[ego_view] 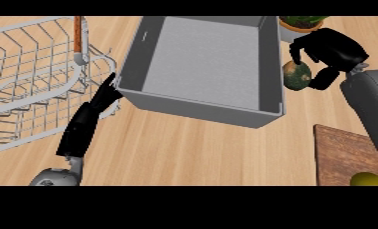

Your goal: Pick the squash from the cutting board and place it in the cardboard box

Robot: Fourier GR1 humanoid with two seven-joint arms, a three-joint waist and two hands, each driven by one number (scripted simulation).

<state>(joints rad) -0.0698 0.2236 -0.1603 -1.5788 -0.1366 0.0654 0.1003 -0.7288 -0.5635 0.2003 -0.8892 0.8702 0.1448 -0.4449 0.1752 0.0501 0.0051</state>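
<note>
while curled round it, right hand holds squash.

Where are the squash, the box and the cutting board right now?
squash (297, 75): head view, on its green-brown side, held in the right hand (332, 48).
box (199, 104): head view, on its near grey wall.
cutting board (341, 155): head view, on its wooden top.
</note>
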